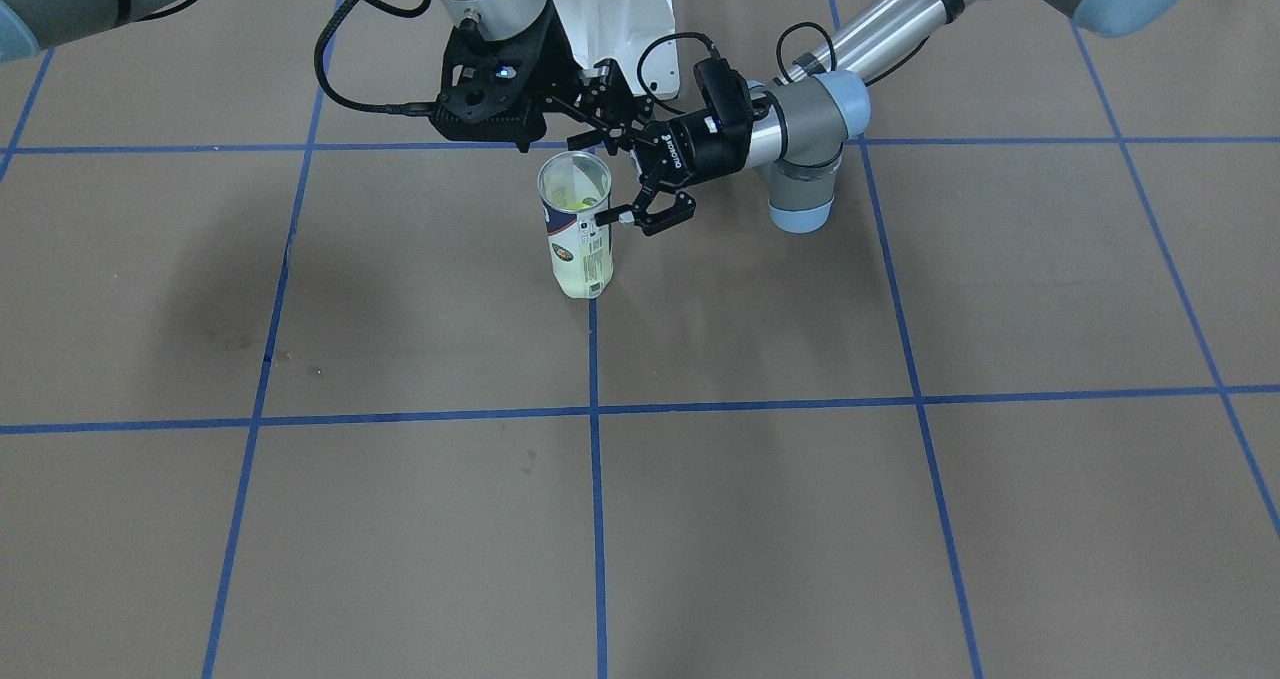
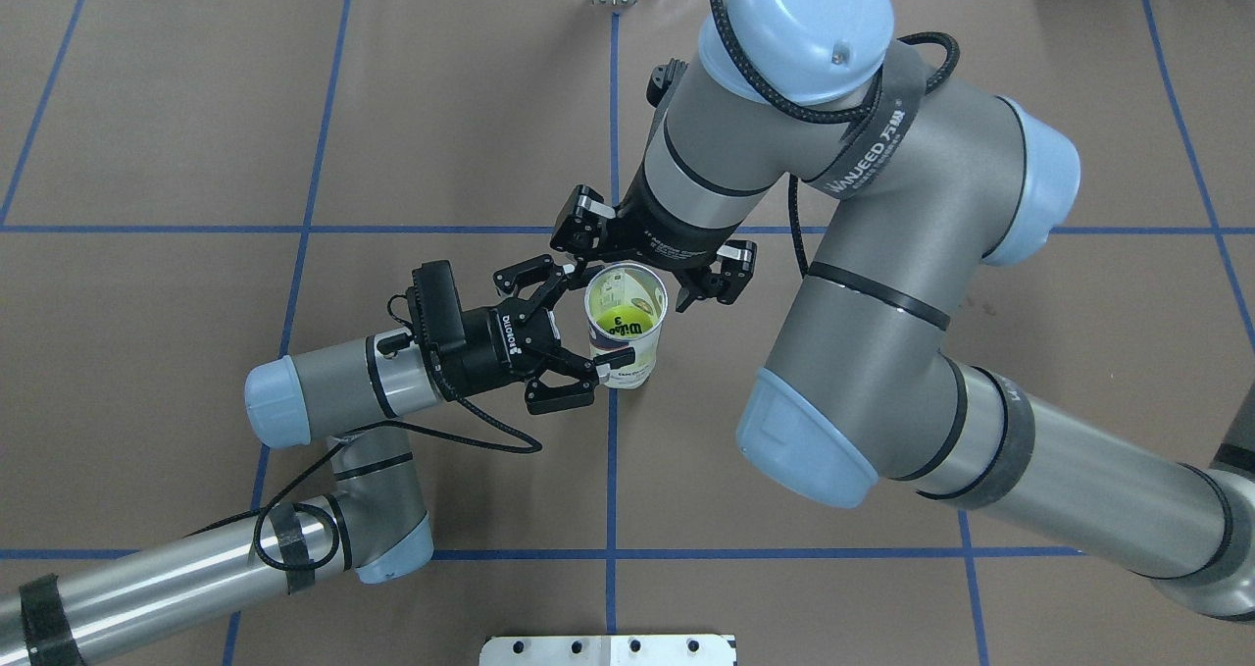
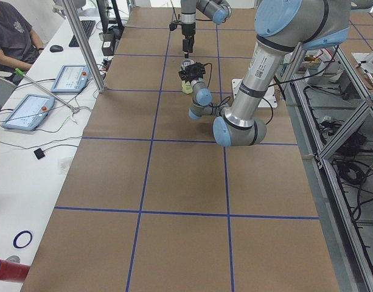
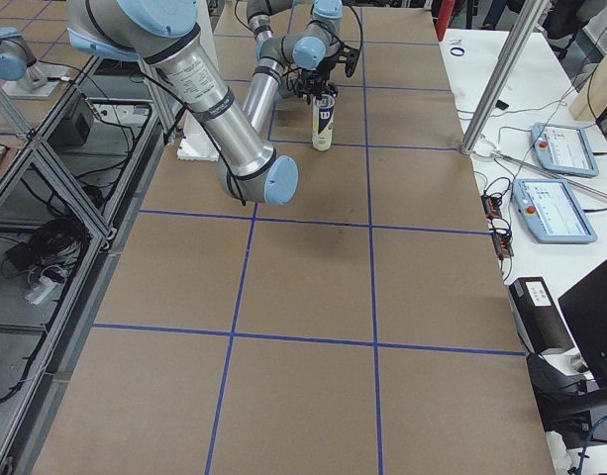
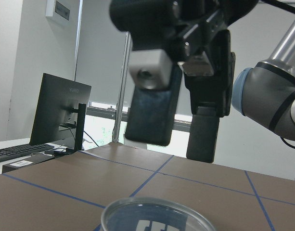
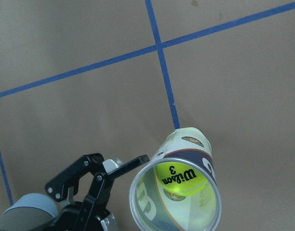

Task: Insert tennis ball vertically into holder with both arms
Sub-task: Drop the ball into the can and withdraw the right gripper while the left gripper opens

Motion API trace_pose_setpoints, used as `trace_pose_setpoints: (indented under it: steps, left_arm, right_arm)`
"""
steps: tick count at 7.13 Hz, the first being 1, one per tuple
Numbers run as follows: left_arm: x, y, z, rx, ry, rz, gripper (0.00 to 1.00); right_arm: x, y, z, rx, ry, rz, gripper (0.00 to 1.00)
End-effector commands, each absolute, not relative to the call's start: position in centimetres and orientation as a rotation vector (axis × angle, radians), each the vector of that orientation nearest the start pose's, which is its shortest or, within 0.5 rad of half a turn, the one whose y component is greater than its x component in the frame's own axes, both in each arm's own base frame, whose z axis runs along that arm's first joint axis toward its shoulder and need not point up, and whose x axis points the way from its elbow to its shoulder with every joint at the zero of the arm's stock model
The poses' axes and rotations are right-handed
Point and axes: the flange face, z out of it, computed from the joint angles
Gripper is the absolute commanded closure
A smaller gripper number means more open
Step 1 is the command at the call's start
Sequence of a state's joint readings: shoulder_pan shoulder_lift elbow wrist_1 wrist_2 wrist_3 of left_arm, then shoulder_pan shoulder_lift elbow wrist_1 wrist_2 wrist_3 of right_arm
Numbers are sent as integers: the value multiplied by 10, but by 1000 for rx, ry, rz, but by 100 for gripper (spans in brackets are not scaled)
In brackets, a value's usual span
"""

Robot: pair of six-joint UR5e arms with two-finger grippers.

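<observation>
Holder [image 1: 580,249] stands upright on the counter [image 1: 900,519], upper ctr of the front view, base on a blue tape line [image 1: 596,519]. Broad brown counter spreads below it to the frame's bottom edge. Tight up top: R end effector [image 5: 178,147] hangs over the open mouth, fingers apart, gripping nothing. L end effector [image 2: 593,318] sits sideways, released and spread wide, one fingertip [image 6: 137,161] at the holder's wall near the rim. Inside: tennis ball [image 6: 181,180], "Wilson 3" showing, well below the rim.
</observation>
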State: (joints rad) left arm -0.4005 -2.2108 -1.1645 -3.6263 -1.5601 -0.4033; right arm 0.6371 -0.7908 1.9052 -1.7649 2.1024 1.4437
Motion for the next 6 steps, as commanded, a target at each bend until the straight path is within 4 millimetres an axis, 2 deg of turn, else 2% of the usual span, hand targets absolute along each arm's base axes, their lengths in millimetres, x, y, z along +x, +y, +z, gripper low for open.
trace_pose_setpoints:
  steps: [1,2,3,4,5,6]
  left_arm:
    - [538,-376,272,1646,1638,383,1]
    - [535,-378,273,1650,1636,383,1]
    - [520,-375,282,1653,1632,381,1]
    - [493,-380,288,1679,1617,362,1]
    - [466,-392,314,1683,1559,354,1]
    - [455,-393,327,1663,1552,346,1]
  right_arm:
    - [-366,-432,147,-84,-988,257,1]
    - [-324,-457,172,-49,-979,211,1]
    - [-292,-474,202,-70,-970,202,1]
    - [-272,-483,229,-54,-945,173,1]
    - [-251,-493,260,-30,-910,142,1]
    - [-229,-507,288,-10,-876,119,1]
